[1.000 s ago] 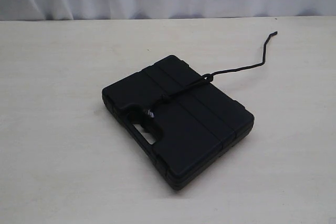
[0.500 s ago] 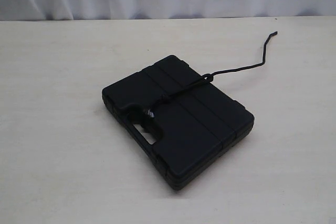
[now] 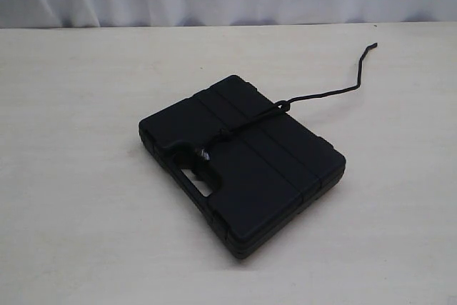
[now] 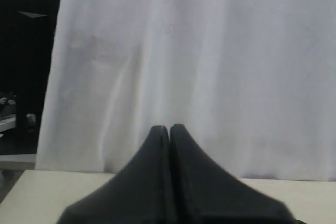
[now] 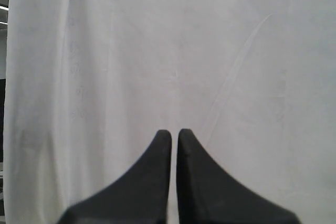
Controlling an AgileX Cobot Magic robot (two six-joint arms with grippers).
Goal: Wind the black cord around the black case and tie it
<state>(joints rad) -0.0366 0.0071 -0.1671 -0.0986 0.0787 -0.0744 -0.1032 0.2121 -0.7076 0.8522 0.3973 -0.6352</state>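
I have the black case lying flat on the desk, just right of and below the middle of the exterior view, with one corner turned toward the lower edge of the frame. Its handle cut-out sits on the lower left side. The black cord runs slantwise over the lid from the handle notch up to the case's upper right edge. There it bunches into a small loop or knot right at the rim. From that point it trails over the bare desk toward the upper right of the frame, kinks upward, and ends close to the desk's far edge. A tiny pale fleck shows where the cord meets the handle notch, too small for me to make out. Whether the cord passes under the case I cannot tell.

On the left wrist view the left arm's jaws are pressed together, with only a thin seam between them and nothing pinched. Beyond them hang a white curtain and a dark monitor, with a strip of desk below. On the right wrist view the right arm's jaws are drawn together to a narrow slit, also holding nothing, with the curtain behind. Case and cord show up only in the exterior view, so I cannot place them against either pair of jaws
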